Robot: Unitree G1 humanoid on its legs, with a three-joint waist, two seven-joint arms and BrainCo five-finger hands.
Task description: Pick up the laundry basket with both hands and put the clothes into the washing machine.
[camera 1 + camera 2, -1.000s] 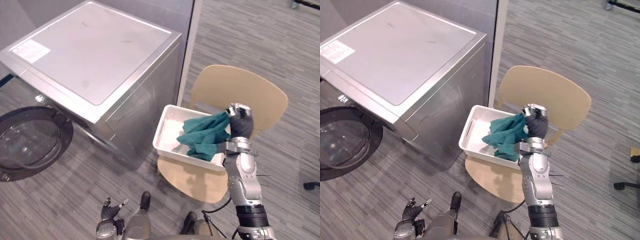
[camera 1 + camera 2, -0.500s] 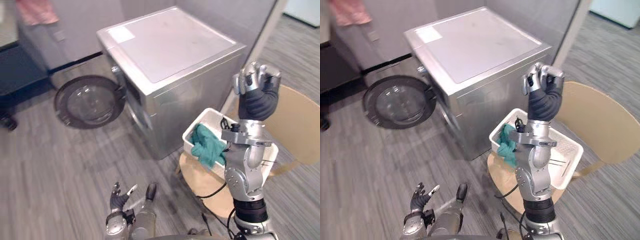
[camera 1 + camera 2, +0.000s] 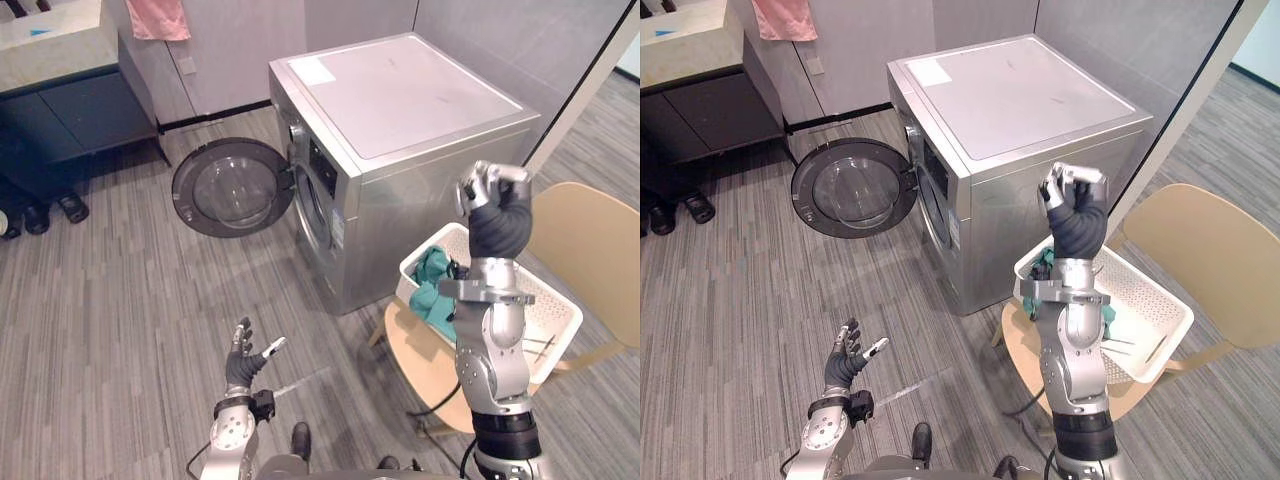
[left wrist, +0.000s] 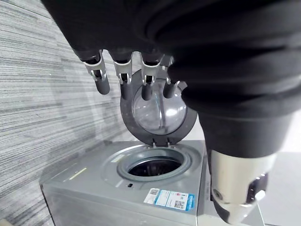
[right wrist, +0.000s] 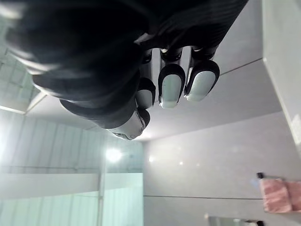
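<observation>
Resting on the seat of a tan chair (image 3: 590, 250), the white laundry basket (image 3: 1145, 300) sits just beside the side panel of the silver washing machine (image 3: 400, 100), with the teal clothes (image 3: 432, 290) bunched at the end nearest the machine. The chair appears to serve as a stand, keeping the basket off the grey floor (image 3: 120, 300) and within reach of the arms. The machine's round door (image 3: 232, 188) hangs wide open on the front, and the left wrist view looks past that hand's fingers at the drum opening (image 4: 153, 167), which seems ready to take the load. Neither hand is on the basket. The right hand (image 3: 490, 190) is raised above the basket's near rim with its fingers curled into a fist that holds nothing, the forearm standing upright in front of the basket. The left hand (image 3: 243, 362) hangs low over the floor, well apart from both basket and machine, its fingers spread and loose. By the look of it, the two-handed lift has not yet begun: both hands would need to come down to opposite rims of the basket, and the left has the farther way to go.
</observation>
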